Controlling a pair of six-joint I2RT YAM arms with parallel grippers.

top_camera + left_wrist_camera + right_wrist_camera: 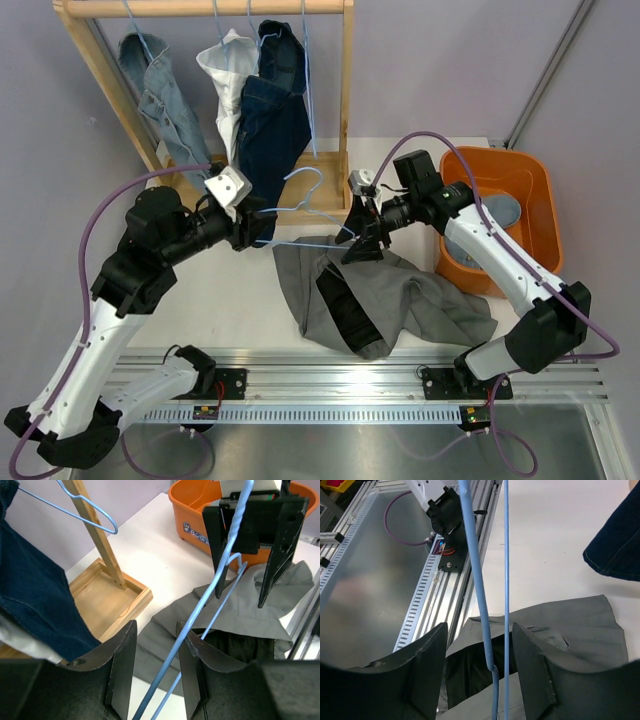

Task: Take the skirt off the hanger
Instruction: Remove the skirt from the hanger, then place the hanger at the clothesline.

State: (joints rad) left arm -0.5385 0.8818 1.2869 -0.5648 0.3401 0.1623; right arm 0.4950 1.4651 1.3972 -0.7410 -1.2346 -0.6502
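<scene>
A light blue wire hanger point(303, 172) hangs in the air between my two grippers. My left gripper point(262, 222) is shut on the hanger's left end. In the left wrist view the hanger point(203, 605) crosses the left gripper point(155, 630) slantwise and presses on the right finger. My right gripper point(362, 240) stands open around the hanger's other end. The right wrist view shows the hanger point(479, 580) between the right gripper's fingers point(480, 630) with gaps on both sides. The grey skirt point(400, 300) lies crumpled on the table below, and the wires hang above the skirt point(570, 625).
A wooden rack point(345, 100) stands at the back with dark jeans point(275, 120), a white garment point(228, 75) and light jeans point(165, 100) on hangers. At the right an orange bin point(530, 190) holds a grey-blue garment. A metal rail point(350, 380) runs along the near edge.
</scene>
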